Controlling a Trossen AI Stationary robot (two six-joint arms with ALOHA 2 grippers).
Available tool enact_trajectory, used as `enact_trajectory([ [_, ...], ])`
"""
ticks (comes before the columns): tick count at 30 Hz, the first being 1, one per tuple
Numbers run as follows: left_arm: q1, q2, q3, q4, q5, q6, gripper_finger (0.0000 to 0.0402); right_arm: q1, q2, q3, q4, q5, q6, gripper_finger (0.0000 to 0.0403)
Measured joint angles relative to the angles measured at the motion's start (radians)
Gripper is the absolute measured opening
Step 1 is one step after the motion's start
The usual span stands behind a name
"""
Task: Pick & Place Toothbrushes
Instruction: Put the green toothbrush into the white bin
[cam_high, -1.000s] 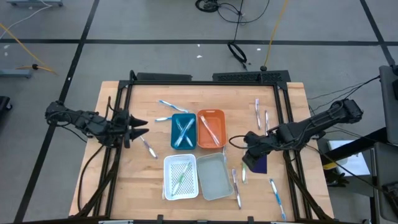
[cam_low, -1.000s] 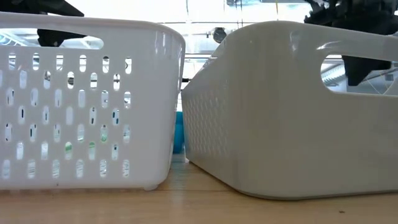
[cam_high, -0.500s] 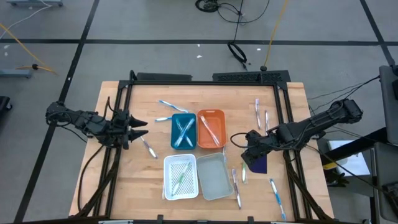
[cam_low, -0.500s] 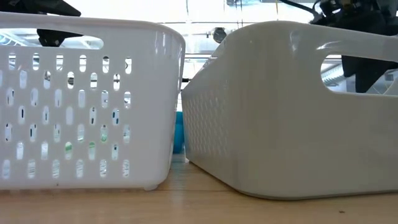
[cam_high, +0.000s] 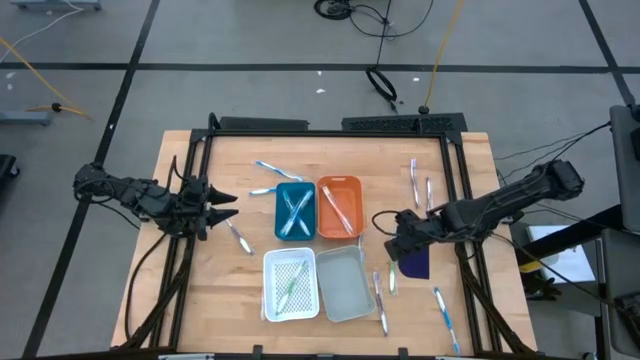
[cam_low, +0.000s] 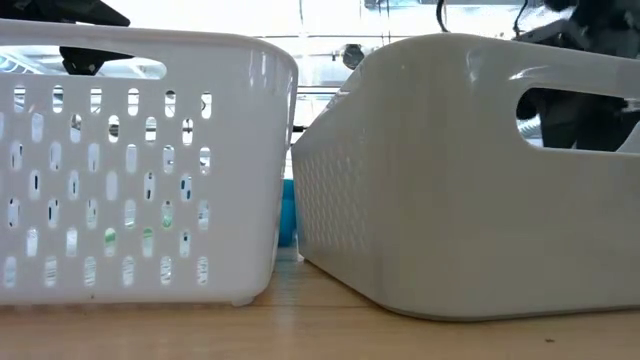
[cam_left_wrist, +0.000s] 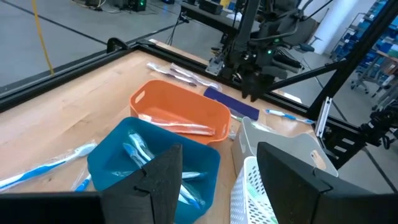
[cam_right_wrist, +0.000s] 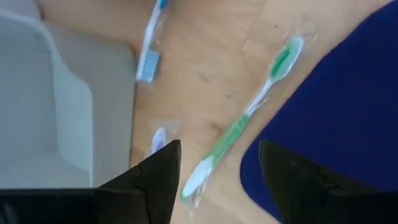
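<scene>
Above green toothbrush (cam_right_wrist: 239, 134): right gripper (cam_right_wrist: 214, 171) open, empty.

Robotics lab: taped floor (cam_high: 80, 60), floor cables (cam_high: 385, 82).

Wood table (cam_high: 200, 290): 4 trays (cam_high: 291, 284), navy pad (cam_high: 417, 263), approx. 10 loose toothbrushes (cam_high: 239, 238).

No readable text, label, brand, number or sign anywhere in these views. Nothing legible on the trays, on the toothbrush wrappers, on the dark blue pad or on the arms.
</scene>
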Motion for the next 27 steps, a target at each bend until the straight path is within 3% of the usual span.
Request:
enact_trajectory([
  [11,0.0,0.0,0.0,-0.004,0.0,-0.002,0.0207,-0.074,0.001,-0.085,0.092,0.003,-0.004,0.0208],
  [27,0.0,0.0,0.0,-0.005,-0.005,-0.012,0.0207,-0.08,0.161,-0.088,0.172,0.0,-0.027,0.0208],
])
